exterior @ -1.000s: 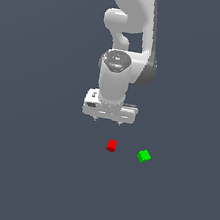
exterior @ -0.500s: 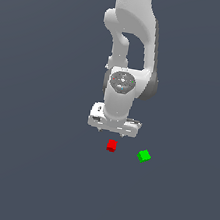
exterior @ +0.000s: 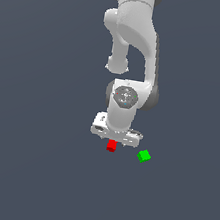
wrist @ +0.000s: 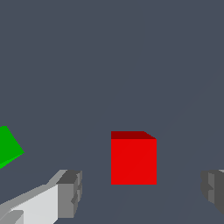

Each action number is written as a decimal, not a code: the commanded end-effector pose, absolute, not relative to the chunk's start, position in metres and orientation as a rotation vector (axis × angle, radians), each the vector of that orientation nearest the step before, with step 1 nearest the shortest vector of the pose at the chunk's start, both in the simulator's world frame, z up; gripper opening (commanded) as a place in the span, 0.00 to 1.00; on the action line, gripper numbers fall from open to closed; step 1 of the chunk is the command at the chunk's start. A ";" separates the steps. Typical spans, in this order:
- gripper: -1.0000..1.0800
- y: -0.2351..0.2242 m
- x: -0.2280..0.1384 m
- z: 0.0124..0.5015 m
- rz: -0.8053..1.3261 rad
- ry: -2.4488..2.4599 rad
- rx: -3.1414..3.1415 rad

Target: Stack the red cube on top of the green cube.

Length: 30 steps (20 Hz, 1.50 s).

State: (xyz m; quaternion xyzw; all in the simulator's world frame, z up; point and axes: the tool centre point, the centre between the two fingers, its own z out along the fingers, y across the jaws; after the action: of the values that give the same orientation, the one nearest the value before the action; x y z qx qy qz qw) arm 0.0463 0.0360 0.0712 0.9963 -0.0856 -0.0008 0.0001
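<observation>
- The arm has dropped since a second ago, and the gripper (wrist: pixel 140 192) now hangs right over the red cube (exterior: pixel 111 145).
- Red cube sits on the floor between wide-open jaws, ungrasped.
- Green cube (exterior: pixel 144 156) lies near, toward the exterior view's right.
- Risk: an off-centre descent lets a fingertip (wrist: pixel 70 193) clip and shove the cube.
- No containers here.

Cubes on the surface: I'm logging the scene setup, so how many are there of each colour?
Red cube: 1
Green cube: 1
Total: 2 cubes
</observation>
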 end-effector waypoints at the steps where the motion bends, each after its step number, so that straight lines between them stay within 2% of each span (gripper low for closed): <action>1: 0.96 0.037 0.049 0.069 0.000 -0.277 3.129; 8: 0.96 0.037 0.048 0.066 -0.001 -0.275 3.129; 17: 0.96 0.036 0.048 0.027 -0.001 -0.276 3.129; 23: 0.96 0.036 0.049 0.020 0.000 -0.276 3.129; 24: 0.00 0.036 0.049 0.020 0.000 -0.276 3.129; 30: 0.00 0.036 0.049 0.020 0.000 -0.276 3.129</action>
State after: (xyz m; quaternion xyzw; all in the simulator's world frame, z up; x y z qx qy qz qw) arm 0.0488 0.0361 0.0199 0.9961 -0.0881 -0.0003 0.0001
